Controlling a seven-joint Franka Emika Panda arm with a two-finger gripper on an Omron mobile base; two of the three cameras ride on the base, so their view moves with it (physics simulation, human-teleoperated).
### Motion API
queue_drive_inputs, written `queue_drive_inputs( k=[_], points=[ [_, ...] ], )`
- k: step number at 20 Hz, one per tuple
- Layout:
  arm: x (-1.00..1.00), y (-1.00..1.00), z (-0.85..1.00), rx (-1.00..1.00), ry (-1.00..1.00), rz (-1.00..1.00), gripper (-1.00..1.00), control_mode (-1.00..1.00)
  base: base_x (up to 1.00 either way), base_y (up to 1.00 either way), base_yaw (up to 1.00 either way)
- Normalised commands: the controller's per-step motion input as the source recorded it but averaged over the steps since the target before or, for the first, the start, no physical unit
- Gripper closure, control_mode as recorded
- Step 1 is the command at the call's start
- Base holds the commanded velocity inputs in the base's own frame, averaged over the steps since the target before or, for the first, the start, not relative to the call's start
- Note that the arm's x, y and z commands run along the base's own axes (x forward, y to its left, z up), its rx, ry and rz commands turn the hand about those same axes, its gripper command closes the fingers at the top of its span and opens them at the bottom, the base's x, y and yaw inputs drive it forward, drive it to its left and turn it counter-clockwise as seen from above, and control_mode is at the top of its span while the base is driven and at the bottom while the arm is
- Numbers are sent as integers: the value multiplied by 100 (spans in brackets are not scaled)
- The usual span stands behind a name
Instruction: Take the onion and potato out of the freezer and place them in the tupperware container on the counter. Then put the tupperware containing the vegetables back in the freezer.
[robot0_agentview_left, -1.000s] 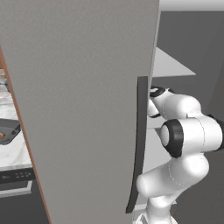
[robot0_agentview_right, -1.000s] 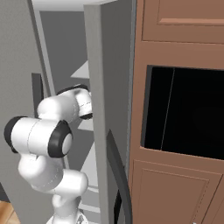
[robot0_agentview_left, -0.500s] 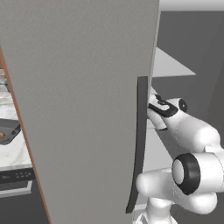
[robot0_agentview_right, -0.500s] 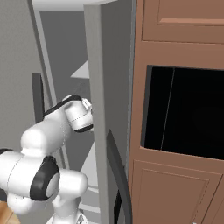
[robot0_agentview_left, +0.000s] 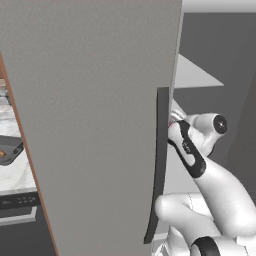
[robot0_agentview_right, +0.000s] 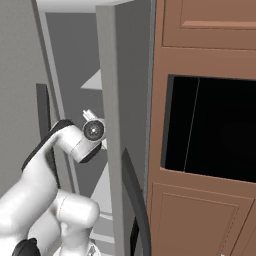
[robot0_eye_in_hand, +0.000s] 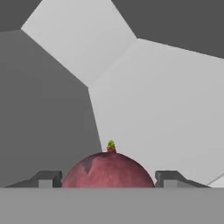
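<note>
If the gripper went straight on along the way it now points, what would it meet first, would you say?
Most likely the freezer's pale inside: in the hand view the onion is already held between the closed gripper tips. Past it lies a pale freezer shelf; how close the shelf is to the fingers is hard to judge.

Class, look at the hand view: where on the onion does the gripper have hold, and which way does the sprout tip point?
The gripper already holds the onion across its widest round middle. Its fingertips are closed on either side, and the sprout tip points up in the hand view, clear of the fingers.
</note>
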Motion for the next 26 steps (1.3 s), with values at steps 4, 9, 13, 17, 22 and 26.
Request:
queue_drive_inputs(
  k=[4, 9, 13, 17, 22, 26],
  points=[
    [-63, -24, 91, -7, 10, -3, 100, -100, 0, 0, 0],
    [-84, -1, 80, -5, 20, 0, 100, -100, 0, 0, 0],
    [-97, 0, 57, -12, 22, 0, 100, -100, 0, 0, 0],
    [-96, 0, 14, -20, 15, 0, 100, -100, 0, 0, 0],
    [-80, 0, 0, -16, 19, 3, 100, -100, 0, 0, 0],
    [-54, 1, 0, -4, 23, 13, 100, -100, 0, 0, 0]
  ],
)
